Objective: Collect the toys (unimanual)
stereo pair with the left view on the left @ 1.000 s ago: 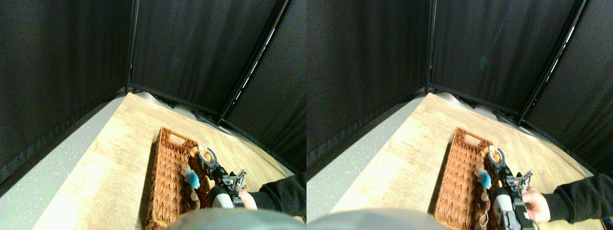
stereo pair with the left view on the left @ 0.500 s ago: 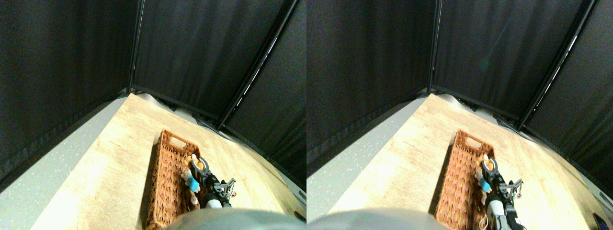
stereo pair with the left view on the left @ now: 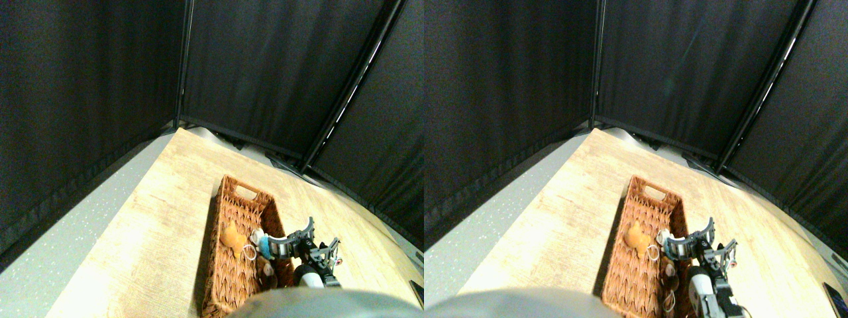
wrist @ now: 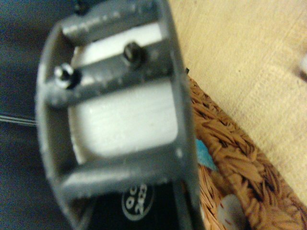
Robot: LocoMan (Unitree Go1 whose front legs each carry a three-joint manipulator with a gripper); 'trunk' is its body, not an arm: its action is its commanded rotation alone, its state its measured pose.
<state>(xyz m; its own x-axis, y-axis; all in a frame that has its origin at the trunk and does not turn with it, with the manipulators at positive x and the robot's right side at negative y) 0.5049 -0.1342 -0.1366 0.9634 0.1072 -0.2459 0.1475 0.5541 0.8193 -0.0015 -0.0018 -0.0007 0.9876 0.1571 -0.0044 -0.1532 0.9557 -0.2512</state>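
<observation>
Wicker basket (stereo pair with the left view on the left: pixel 228 265) sits lengthwise on the wooden bench (stereo pair with the left view on the left: pixel 152 232), its handle cutout at the far end. Inside it: an orange plush toy (stereo pair with the left view on the left: pixel 232 236) about mid-basket with a white string loop (stereo pair with the left view on the left: pixel 249 252) beside it, a blue plush toy (stereo pair with the left view on the left: pixel 264 246) against the right wall, and a brownish plush toy (stereo pair with the left view on the left: pixel 267 269) nearer the robot, hard to make out.

The right claw (stereo pair with the left view on the left: pixel 296 240) is over the basket's right rim, just beside the blue toy. The jaws look spread wide and empty in the stereo view; the wrist view shows only the grey jaw frame up close, with wicker and a scrap of blue behind it.

Risks, as a judgement: the claw is low and close to the rim, so any sideways pull could catch the wicker and drag or tip the basket. A jaw could also hook a string loop or brush the blue toy and lift it back out. The wrist camera is mostly blocked by its own jaw, so close contact is poorly seen.

Orientation: the orange toy's long axis runs roughly along the basket's length, with its rounder end toward the far handle. Which way the blue toy points: can't tell, too small and partly hidden.
</observation>
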